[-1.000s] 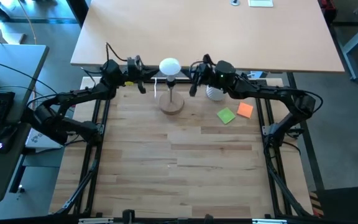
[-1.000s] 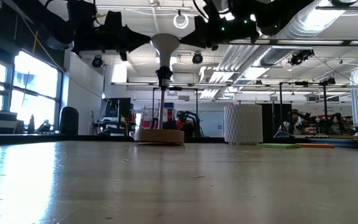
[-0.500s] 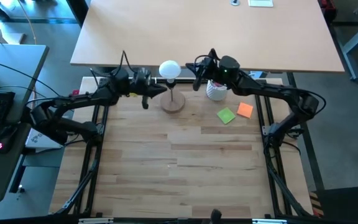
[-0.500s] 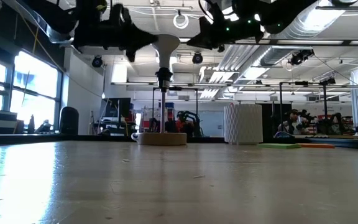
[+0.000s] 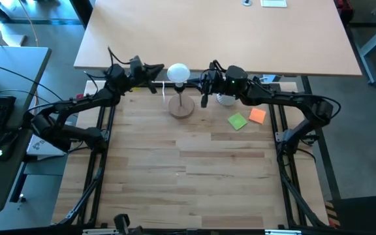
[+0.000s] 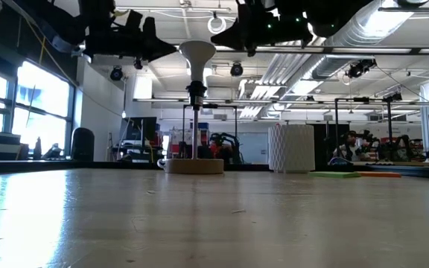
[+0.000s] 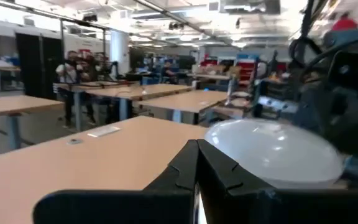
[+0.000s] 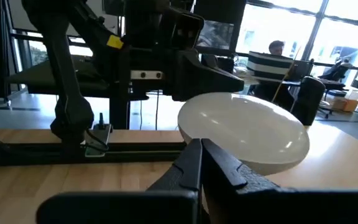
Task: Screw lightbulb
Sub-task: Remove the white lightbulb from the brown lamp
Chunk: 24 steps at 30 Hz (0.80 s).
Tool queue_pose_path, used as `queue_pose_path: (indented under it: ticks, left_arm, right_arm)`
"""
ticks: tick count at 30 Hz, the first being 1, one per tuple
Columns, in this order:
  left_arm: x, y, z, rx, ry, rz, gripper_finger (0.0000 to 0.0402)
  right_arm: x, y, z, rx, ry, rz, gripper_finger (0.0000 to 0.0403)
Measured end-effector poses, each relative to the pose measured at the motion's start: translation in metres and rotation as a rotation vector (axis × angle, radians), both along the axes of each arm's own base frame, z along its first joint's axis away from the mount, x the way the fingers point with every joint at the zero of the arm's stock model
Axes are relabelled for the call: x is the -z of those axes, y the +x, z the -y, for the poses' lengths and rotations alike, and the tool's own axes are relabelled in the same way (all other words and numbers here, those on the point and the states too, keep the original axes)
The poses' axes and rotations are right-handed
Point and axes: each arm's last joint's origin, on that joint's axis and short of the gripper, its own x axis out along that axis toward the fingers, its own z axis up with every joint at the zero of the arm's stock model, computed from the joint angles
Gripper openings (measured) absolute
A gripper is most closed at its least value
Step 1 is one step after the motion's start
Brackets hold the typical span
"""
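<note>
The lightbulb (image 5: 178, 70) already sits upright in the black socket (image 6: 196, 92) atop a thin post rising from the round wooden stand (image 5: 181, 108), at the far edge of the table (image 5: 194, 176). So the placing looks done; whether the threads are fully home cannot be told, since the screw base is hidden inside the socket in the low view. What may be left, as a guess, is a final twist or simply letting go.

Nearest the bulb are the two pincers, one on each side. The left pincer (image 5: 154, 69) hangs just beside the globe on its left, its fingers pressed together in its own wrist view, with the point of them meeting just short of the glass and gripping nothing. The right pincer (image 5: 203, 83) is just beside the globe on the other side, fingers likewise pressed together and empty (neither touches the bulb, as far as the low view shows).

The bulb itself is a smooth, glossy white globe (image 8: 244, 129), rounded on top and tapering downward to a narrow neck (image 6: 196, 68), unlit.

Farther right stand a white perforated cup (image 5: 226, 98) and two sticky notes, green (image 5: 237, 121) and orange (image 5: 258, 115).
</note>
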Motion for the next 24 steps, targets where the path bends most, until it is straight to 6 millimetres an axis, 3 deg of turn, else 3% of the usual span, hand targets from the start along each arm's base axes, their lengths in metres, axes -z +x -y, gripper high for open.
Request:
queue_pose_path:
  ticks: [10, 17, 24]
  left_arm:
    - [0.008, 0.018, 0.011, 0.077, -0.044, -0.003, 0.0]
    - [0.01, 0.036, 0.036, 0.254, -0.083, -0.009, 0.0]
    - [0.016, 0.045, 0.054, 0.293, -0.103, -0.103, 0.0]
  right_arm:
    - [0.004, -0.008, 0.026, 0.085, 0.02, 0.019, 0.0]
    - [0.003, -0.02, 0.048, 0.162, 0.079, 0.054, 0.0]
    - [0.003, -0.029, 0.06, 0.204, 0.094, 0.052, 0.0]
